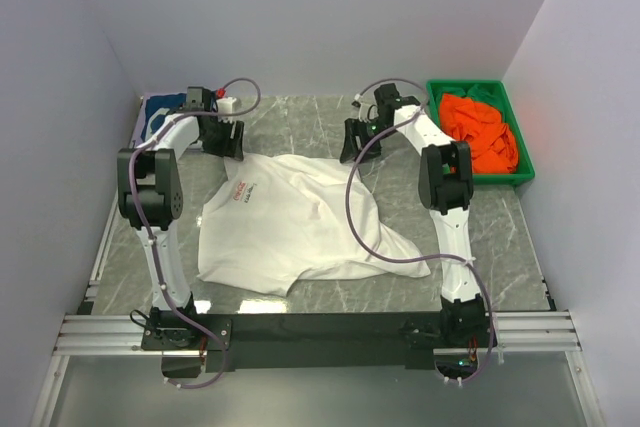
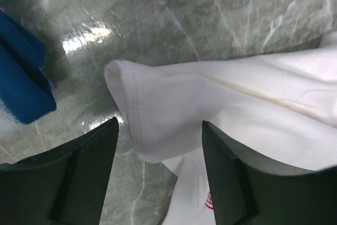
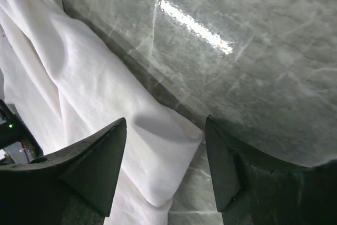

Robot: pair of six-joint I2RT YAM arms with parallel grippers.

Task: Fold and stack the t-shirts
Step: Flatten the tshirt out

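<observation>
White t-shirt (image 1: 290, 227) lies spread on the marble table (image 1: 500, 237). The left gripper (image 2: 158, 130) and right gripper (image 3: 166, 125) hover jaws apart over its far corners, gripping nothing. An orange t-shirt (image 1: 480, 127) sits in the green bin (image 1: 500, 179).

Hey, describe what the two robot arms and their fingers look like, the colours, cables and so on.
Both the left arm and right arm have white tube-like links joined by chunky black joints. A thin greyish-purple cable loops along each. The fingers are matt black wedges tapering to the tips. A small green light glows near the right wrist.
</observation>
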